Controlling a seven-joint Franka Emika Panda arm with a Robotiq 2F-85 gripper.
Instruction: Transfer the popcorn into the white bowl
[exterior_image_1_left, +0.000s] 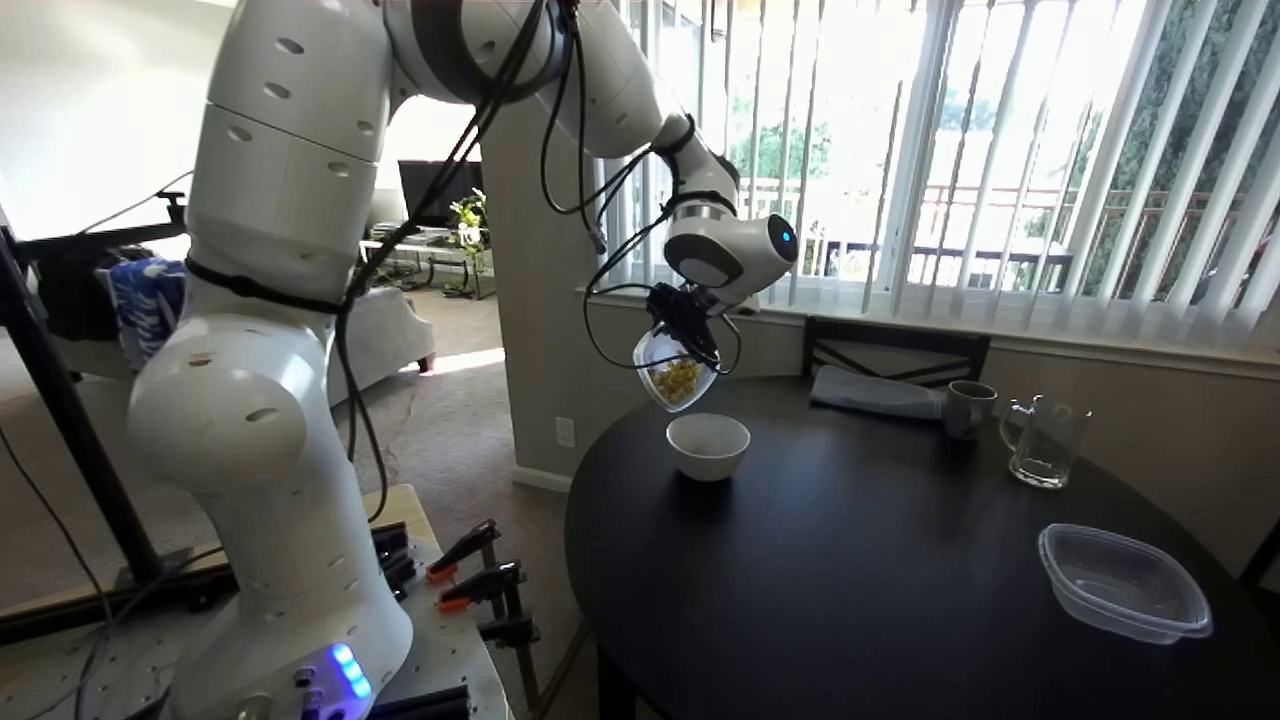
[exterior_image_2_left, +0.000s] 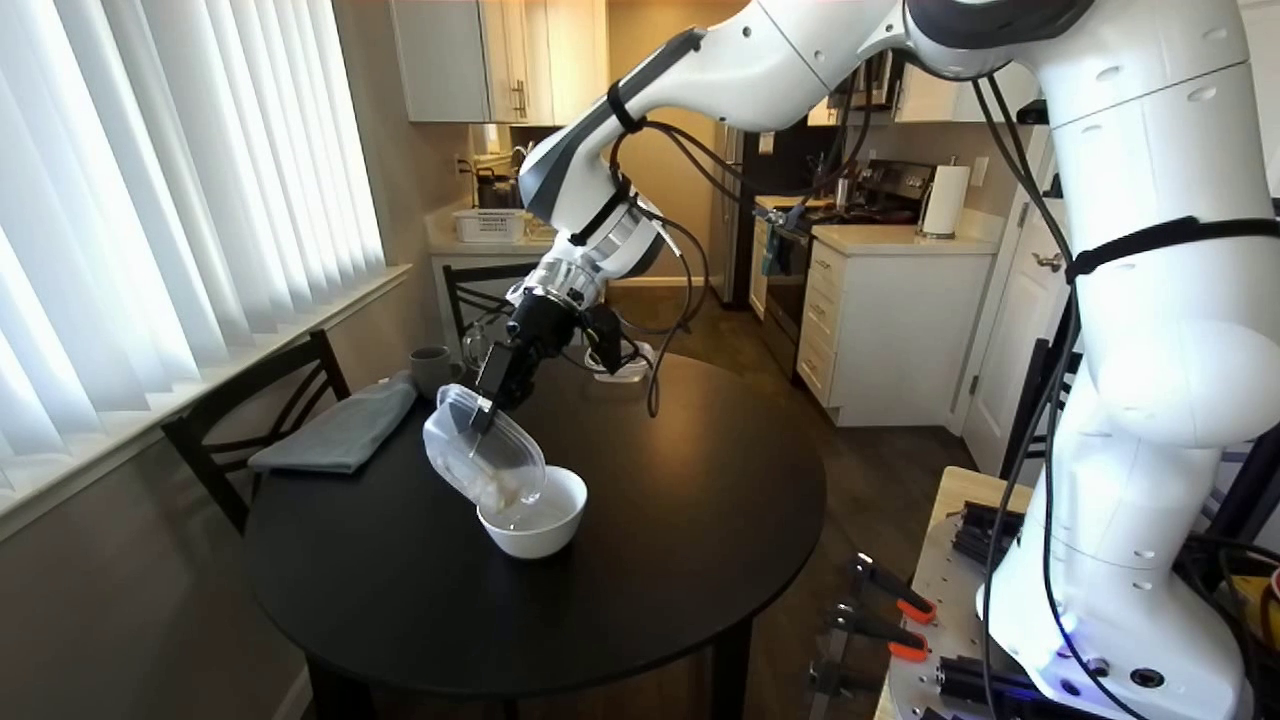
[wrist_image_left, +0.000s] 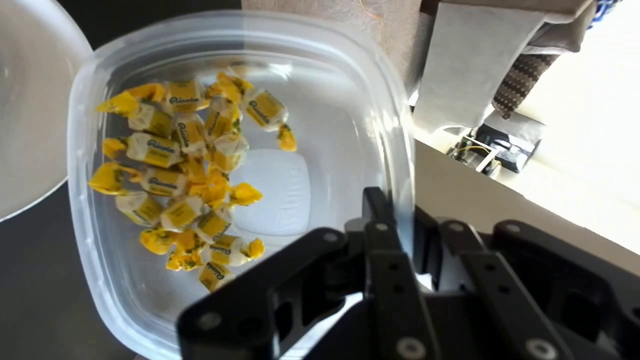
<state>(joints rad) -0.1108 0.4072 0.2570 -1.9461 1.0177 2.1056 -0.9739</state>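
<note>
The task's popcorn shows as several yellow-and-white wrapped candies (wrist_image_left: 190, 170), with printed labels in the wrist view; I see no puffed pieces. They lie against the lower side of a clear squarish container (wrist_image_left: 330, 125), also in both exterior views (exterior_image_1_left: 650, 350) (exterior_image_2_left: 455, 450). My gripper (wrist_image_left: 401, 215) is shut on the container's wall at the rim, one finger inside and one outside. It holds the container steeply tilted, its lower edge just above the white bowl (exterior_image_2_left: 535, 542). The bowl stands upright on the table, also in an exterior view (exterior_image_1_left: 708, 448), and is partly cut off in the wrist view (wrist_image_left: 30, 110).
On the round black table (exterior_image_1_left: 850, 600) stand a grey mug (exterior_image_1_left: 968, 408), a glass mug (exterior_image_1_left: 1045, 450) and a larger clear rectangular container (exterior_image_1_left: 1125, 590). A folded grey cloth (exterior_image_2_left: 340, 430) lies near the window. Chairs (exterior_image_2_left: 260, 400) stand at the table's edge.
</note>
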